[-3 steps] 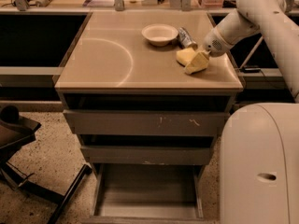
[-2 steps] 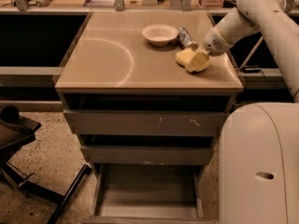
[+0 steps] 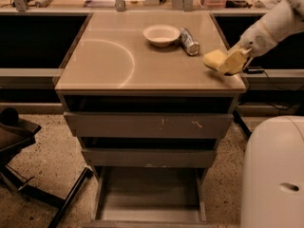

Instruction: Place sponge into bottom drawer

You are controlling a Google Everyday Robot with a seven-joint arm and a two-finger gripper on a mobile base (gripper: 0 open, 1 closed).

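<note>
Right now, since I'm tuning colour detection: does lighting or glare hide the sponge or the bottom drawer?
Camera view: warm amber cast; a pale arc, likely glare, on the tabletop at left, clear of the sponge, which sits well lit in the gripper at the tabletop's right edge; the bottom drawer lies in shade, dim but readable.

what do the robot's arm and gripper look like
The arm is a smooth, rounded white shell with a dotted round patch near the wrist. The gripper, shut on the sponge at the right edge of the cabinet top, looks pale and small.
</note>
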